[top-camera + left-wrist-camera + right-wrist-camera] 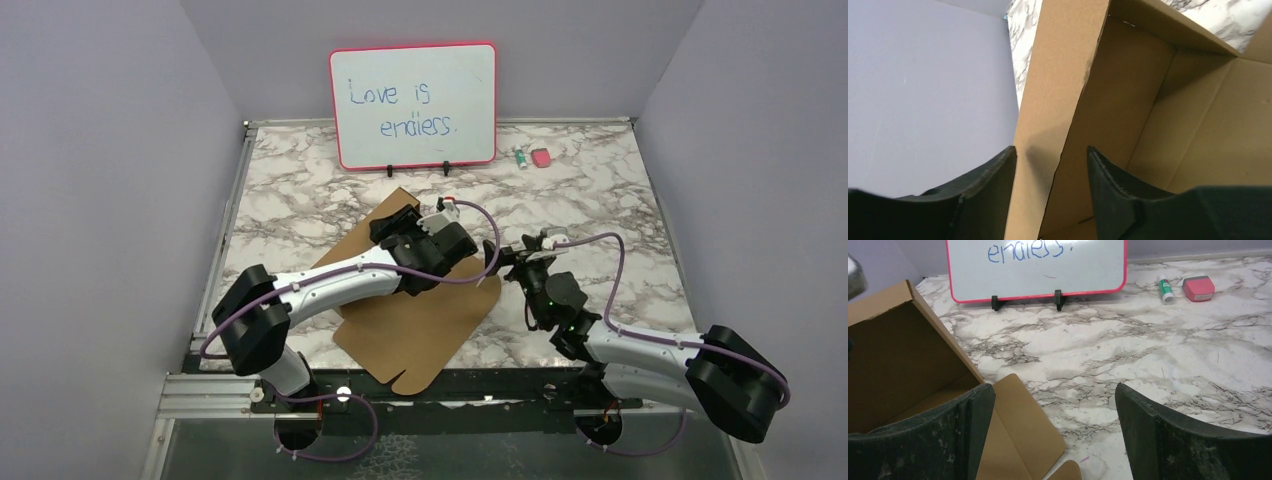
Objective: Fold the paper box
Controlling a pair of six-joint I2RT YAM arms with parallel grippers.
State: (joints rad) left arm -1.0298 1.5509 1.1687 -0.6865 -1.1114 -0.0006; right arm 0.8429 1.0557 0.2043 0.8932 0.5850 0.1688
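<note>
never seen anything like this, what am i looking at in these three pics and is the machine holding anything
This is a robot with two white arms, a left arm and a right arm, bolted at the near edge of a marble-patterned table. The wide picture looks down from above and behind them. The other two come from a camera on each wrist, so the dark shapes at the bottom are that arm's own fingers.

On the table lies a plain brown cardboard box, partly folded, with some walls raised. At the back are a pink-framed whiteboard, a small white and green tube and a pink block.

The left hand straddles a raised wall, not clearly pinching it. The right hand hovers open, holding nothing.
</note>
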